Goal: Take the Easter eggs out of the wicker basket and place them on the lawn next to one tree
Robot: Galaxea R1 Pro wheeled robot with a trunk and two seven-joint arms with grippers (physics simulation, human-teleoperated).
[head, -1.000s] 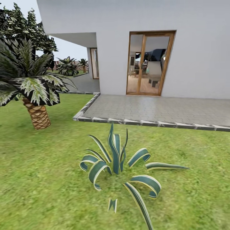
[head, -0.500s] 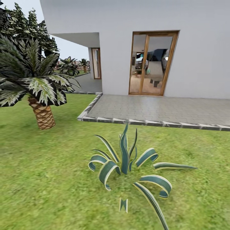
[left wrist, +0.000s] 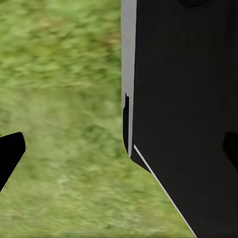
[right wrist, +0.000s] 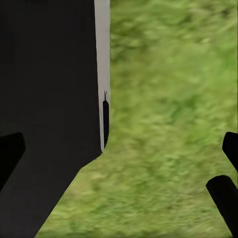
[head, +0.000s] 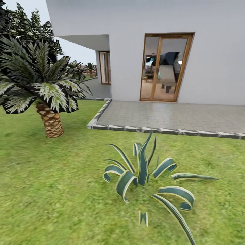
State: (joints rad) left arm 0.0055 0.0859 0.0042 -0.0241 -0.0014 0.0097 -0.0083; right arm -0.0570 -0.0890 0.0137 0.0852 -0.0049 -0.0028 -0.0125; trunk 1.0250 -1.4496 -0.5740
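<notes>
Striped agave, palm, paved patio, house door.

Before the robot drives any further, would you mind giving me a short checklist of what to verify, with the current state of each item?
1. Basket or eggs in sight: not ok; the head view shows mottled green lawn, none of them on it.
2. Suitable tree ahead: ok; the nearest is the short palm with a scaly brown trunk.
3. Path ahead free: not ok; a spiky blue-green striped plant stands directly in front.
4. Still on grass: ok; the grey paved patio lies beyond the plant.
5. Left gripper empty: ok; the dark fingers stand apart, with nothing held.
6. Right gripper empty: ok; grass shows between its fingers.
</notes>
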